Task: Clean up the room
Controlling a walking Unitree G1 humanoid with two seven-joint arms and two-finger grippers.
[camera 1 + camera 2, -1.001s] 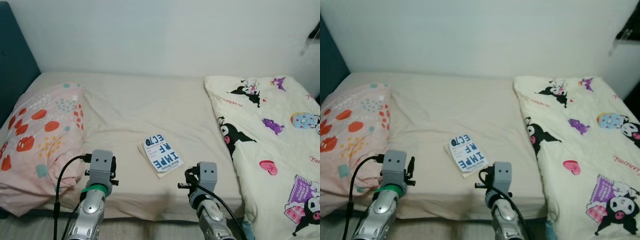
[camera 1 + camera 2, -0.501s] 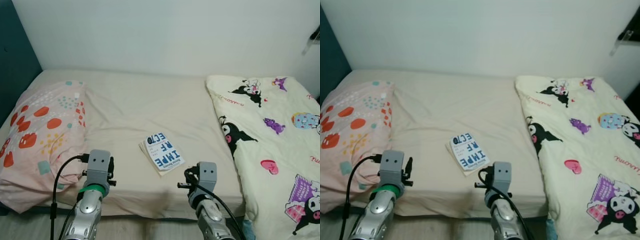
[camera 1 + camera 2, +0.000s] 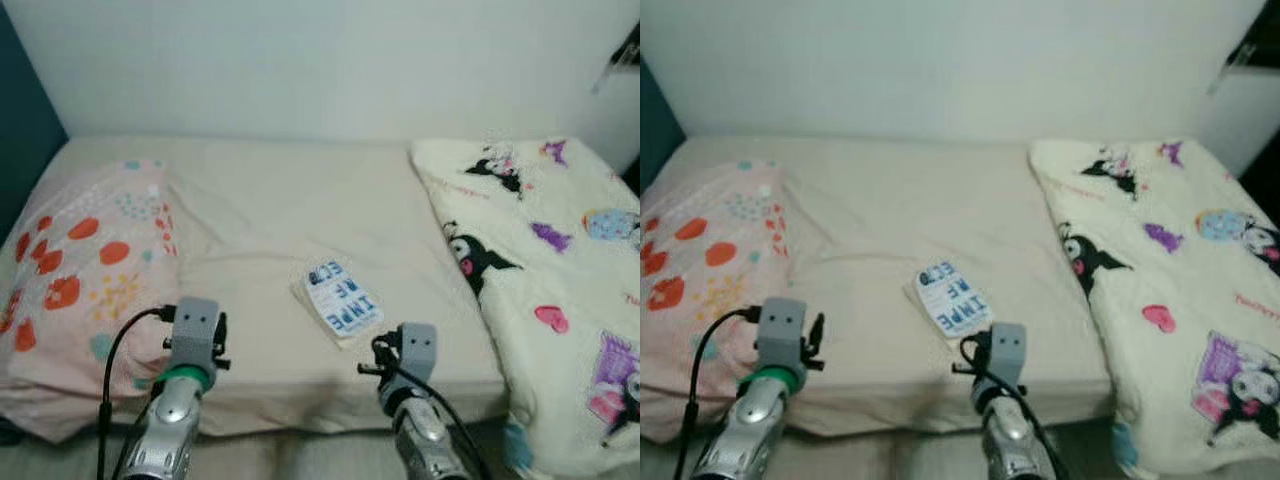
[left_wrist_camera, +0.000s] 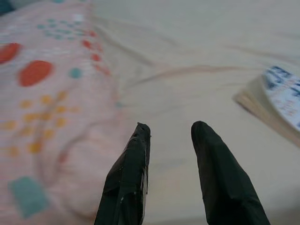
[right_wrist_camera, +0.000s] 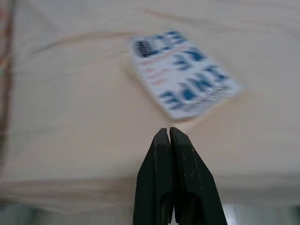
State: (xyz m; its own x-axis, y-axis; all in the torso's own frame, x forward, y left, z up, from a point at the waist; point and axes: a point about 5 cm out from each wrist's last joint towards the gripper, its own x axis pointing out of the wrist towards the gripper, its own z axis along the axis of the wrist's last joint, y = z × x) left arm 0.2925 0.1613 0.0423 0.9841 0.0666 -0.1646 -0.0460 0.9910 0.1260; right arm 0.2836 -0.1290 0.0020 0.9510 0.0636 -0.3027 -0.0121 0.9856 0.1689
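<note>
A white paperback book (image 3: pixel 342 300) with blue letters lies flat on the beige bed sheet (image 3: pixel 270 220), near the bed's front edge. My right gripper (image 5: pixel 168 132) is shut and empty, hovering just short of the book (image 5: pixel 185 79), over the front edge. My left gripper (image 4: pixel 169 127) is open with nothing between its fingers, held above the sheet beside the pillow (image 4: pixel 42 103). Both wrists (image 3: pixel 195 325) (image 3: pixel 415 345) are raised before the bed's front edge.
A pink pillow (image 3: pixel 85 260) with red and orange spots lies at the bed's left end. A cream cartoon-print quilt (image 3: pixel 560 260) covers the right side and hangs over the front. A white wall (image 3: pixel 320 60) stands behind; a dark teal headboard (image 3: pixel 25 130) rises at left.
The whole view has shifted and blurred as the camera moved. Both arms stay raised at much the same height but have shifted a little, and the book lies where it was.
</note>
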